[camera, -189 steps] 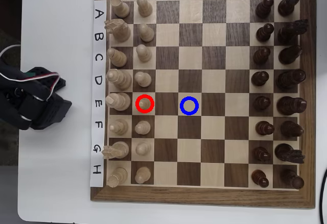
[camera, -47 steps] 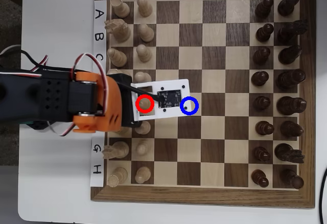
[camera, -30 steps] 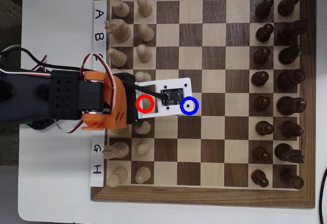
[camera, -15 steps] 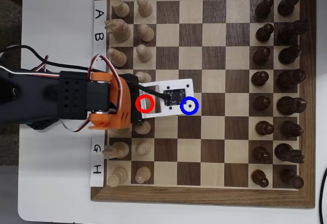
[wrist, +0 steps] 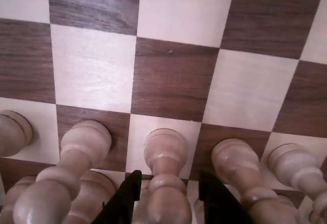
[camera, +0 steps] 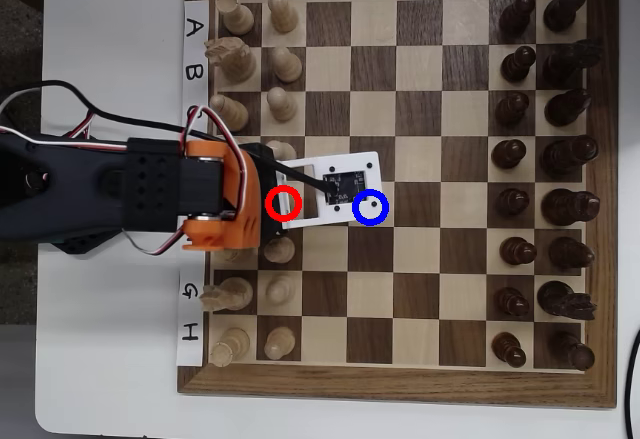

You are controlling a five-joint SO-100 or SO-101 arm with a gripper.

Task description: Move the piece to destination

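Chessboard (camera: 420, 384); jaws astride pale pawn (wrist: 164, 155)

Arm (camera: 110, 194) reaching in from frame left over the chessboard (camera: 400, 384), pale pieces (camera: 283, 99) along the board's left columns, dark pieces (camera: 515, 154) along its right, ringed destination (camera: 371, 207) at the camera plate's lower right corner.

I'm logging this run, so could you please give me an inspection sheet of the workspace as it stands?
Surface: wooden chessboard on a white table, with paper row and column labels along two edges.
Job's things: pale pawn stands upright between the pincer tips in the wrist view; blue-ringed square is empty.
Clutter: pale pieces at the overhead view's left, dark pieces at its right.
Grippers: pincer is open, straddling the pawn, no contact visible.
Cables: red, white and black wires loop over the arm.
Surroundings: dark floor beyond the table edge.
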